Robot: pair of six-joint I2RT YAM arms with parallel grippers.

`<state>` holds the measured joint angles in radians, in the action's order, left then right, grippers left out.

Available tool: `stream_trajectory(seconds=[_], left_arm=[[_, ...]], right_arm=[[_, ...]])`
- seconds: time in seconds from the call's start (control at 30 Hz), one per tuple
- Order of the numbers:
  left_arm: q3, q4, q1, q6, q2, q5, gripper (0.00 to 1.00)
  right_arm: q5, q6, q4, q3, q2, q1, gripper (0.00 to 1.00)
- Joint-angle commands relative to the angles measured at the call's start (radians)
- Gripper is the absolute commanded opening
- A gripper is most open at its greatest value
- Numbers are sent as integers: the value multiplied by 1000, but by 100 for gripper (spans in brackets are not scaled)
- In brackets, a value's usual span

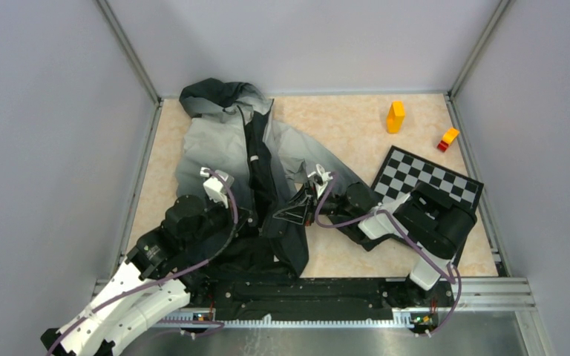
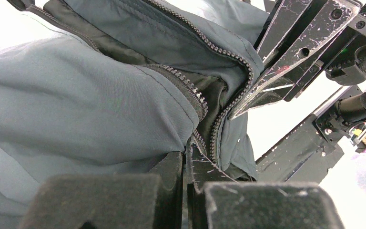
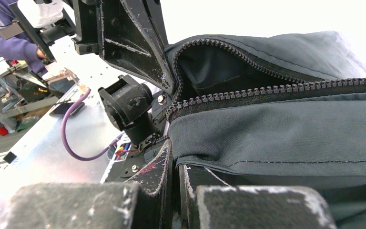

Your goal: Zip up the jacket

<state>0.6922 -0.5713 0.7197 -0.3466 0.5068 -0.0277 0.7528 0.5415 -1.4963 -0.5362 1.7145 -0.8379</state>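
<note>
The jacket (image 1: pixel 223 141) lies with its front edges held up off the table, dark hood (image 1: pixel 219 93) at the far end, black hem toward the arms. Its dark front zipper (image 1: pixel 256 159) runs down the middle. In the left wrist view the two rows of teeth (image 2: pixel 190 90) stand apart at the hem. My left gripper (image 1: pixel 252 217) is shut on the jacket's left front edge (image 2: pixel 188 151) by the zipper. My right gripper (image 1: pixel 286 211) is shut on the right front edge at the hem (image 3: pixel 175 160). The two grippers are close together, facing each other. No zipper slider shows.
A checkerboard (image 1: pixel 427 178) lies right of the jacket, partly under the right arm. A yellow block (image 1: pixel 395 116) and a red-and-yellow block (image 1: pixel 447 139) stand at the far right. Grey walls close in the table on three sides; a metal rail (image 1: pixel 490 289) runs along the near edge.
</note>
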Motion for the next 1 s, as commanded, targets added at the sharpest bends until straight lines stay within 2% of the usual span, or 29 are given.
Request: stream_trajectory(seconds=[0.0, 0.97], left_arm=[[-9, 71, -2, -11, 14, -6, 0], [-6, 64, -2, -12, 44, -12, 0]], right_arm=[[-3, -27, -228, 1, -43, -18, 0], [-50, -33, -228, 19, -47, -18, 0]])
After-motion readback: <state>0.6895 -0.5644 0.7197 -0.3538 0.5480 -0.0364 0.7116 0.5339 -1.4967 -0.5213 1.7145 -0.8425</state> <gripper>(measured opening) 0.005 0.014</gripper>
